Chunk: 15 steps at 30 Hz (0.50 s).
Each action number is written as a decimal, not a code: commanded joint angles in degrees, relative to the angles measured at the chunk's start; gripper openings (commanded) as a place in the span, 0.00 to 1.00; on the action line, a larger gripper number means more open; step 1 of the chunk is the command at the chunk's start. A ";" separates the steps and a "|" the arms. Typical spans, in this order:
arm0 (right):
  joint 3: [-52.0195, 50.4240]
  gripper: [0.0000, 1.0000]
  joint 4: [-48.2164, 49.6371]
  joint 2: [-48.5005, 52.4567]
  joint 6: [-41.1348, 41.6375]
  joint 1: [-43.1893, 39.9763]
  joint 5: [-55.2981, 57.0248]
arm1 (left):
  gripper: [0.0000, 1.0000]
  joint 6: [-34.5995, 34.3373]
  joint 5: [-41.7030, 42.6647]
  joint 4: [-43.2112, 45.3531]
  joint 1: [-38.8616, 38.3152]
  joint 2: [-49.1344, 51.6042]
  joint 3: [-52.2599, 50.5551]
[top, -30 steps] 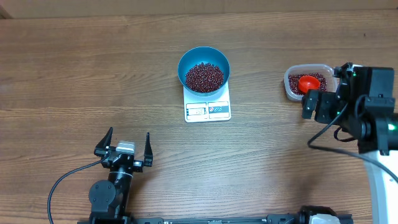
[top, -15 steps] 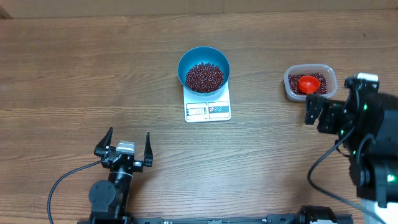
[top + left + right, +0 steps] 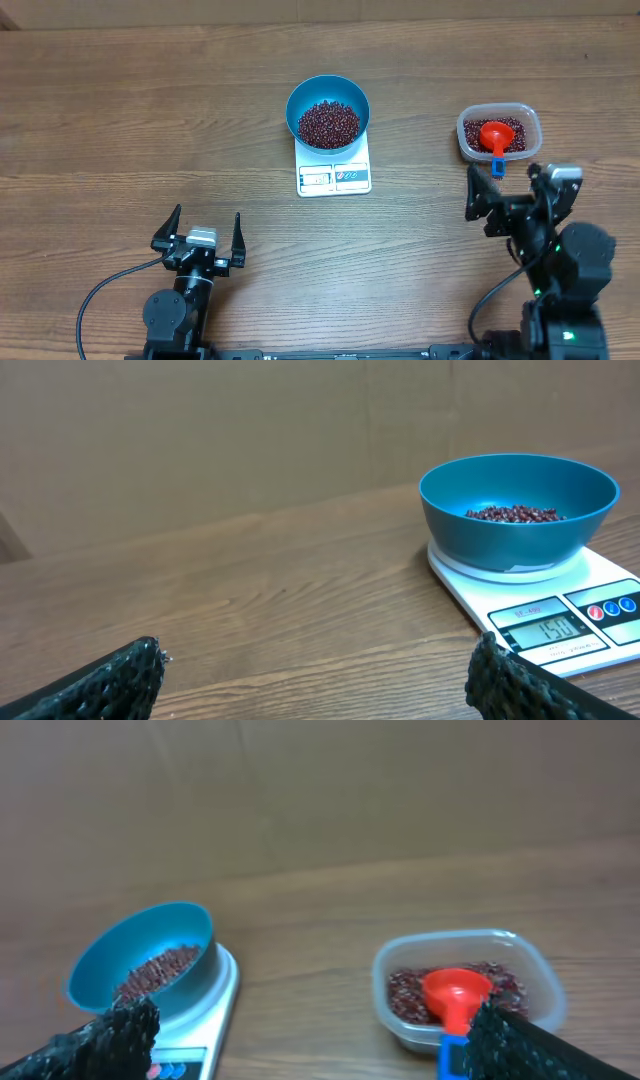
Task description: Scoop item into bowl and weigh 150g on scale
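While the bowl (image 3: 292, 104) of beans (image 3: 328, 123) sits on the scale (image 3: 335, 178), the left end effector (image 3: 208, 215) and right end effector (image 3: 503, 184) hang released and empty.

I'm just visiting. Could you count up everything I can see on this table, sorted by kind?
Blue bowl: 1
White scale: 1
Clear container: 1
Red scoop: 1
Heaps of beans: 2 (one in the bowl, one in the container)
Robot grippers: 2 (left gripper, right gripper)
Total: 8
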 commanded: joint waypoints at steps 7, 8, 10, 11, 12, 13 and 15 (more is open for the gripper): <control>-13.42 1.00 13.38 -9.84 6.64 0.02 -2.67 | 0.99 -0.83 -0.52 -0.09 0.22 -0.44 -0.24; -14.32 1.00 13.70 -10.88 6.64 0.02 -2.64 | 0.99 -0.83 -0.52 -0.09 0.22 -0.44 -0.24; -15.82 1.00 13.75 -12.74 6.64 0.02 -2.64 | 0.99 -0.83 -0.52 -0.09 0.22 -0.44 -0.24; -16.41 1.00 13.75 -13.42 6.67 0.02 -2.67 | 0.99 -0.83 -0.52 -0.09 0.22 -0.44 -0.24; -17.05 1.00 13.77 -14.21 6.75 0.02 -2.69 | 0.99 -0.83 -0.52 -0.09 0.22 -0.44 -0.24; -17.46 1.00 13.77 -14.73 7.19 0.02 -2.67 | 0.99 -0.83 -0.52 -0.09 0.22 -0.44 -0.24; -18.40 1.00 13.79 -15.93 8.20 0.02 -2.27 | 0.99 -0.83 -0.52 -0.11 0.22 -0.44 -0.24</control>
